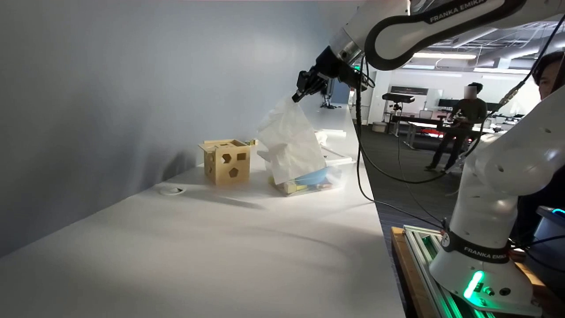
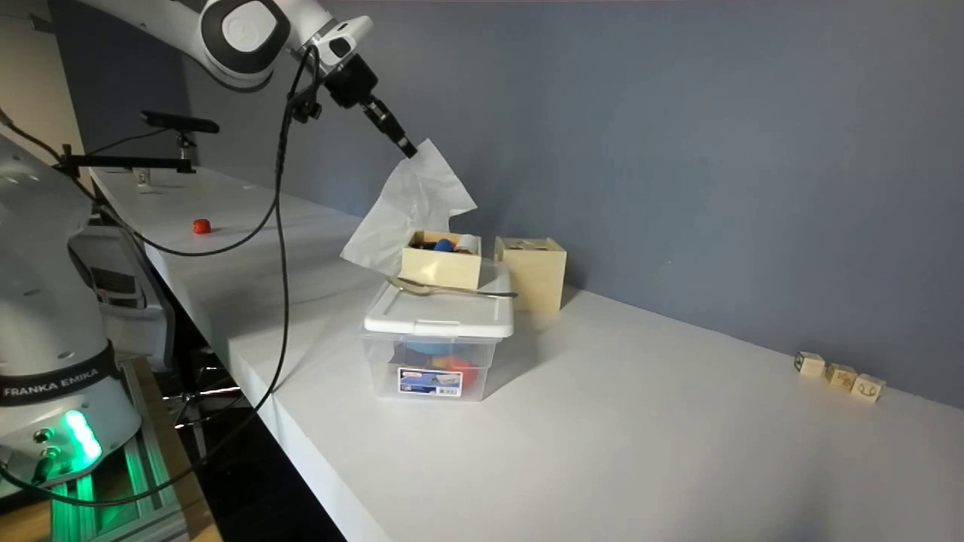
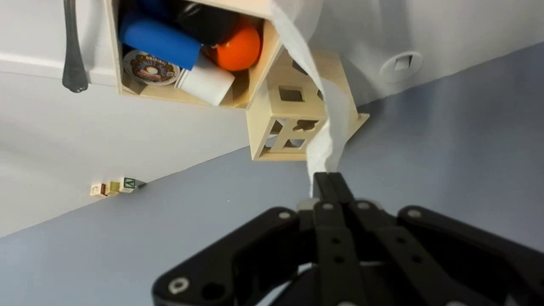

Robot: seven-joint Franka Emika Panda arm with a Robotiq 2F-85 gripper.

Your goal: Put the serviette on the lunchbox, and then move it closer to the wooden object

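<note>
- My gripper [image 3: 328, 175] is closed down to a pinch, with only a small bit of the serviette [image 1: 293, 143] caught between its tips. I judge that a snag or quick swing could pull the serviette out.
- The serviette hangs from me beside the lunchbox [image 2: 425, 359], its lower part dropping across one clear side in an exterior view [image 1: 291, 170]; whether it touches the lid [image 2: 437, 312] I cannot tell. Let go here, most of it would likely drop onto the lid.
- On the lid, close by the hanging serviette, stands a wooden tray [image 2: 439, 269]. Dragging the serviette across could hook a tray corner and spill the white cup [image 3: 206, 83] or orange piece [image 3: 239, 49].
- A metal utensil [image 2: 422, 288] lies across the lid, its handle end reaching past the edge; a jolt when the lunchbox is moved could slide it off.
- The wooden cube [image 1: 224, 168] stands near the lunchbox but apart from it in an exterior view. Pushing high on the lunchbox may topple its load, since the lid is crowded; pushing too far could drive the wooden cube into the wall [image 1: 110, 88].
- The letter blocks [image 2: 841, 376] lie well apart from all this, so I see little risk to them.
</note>
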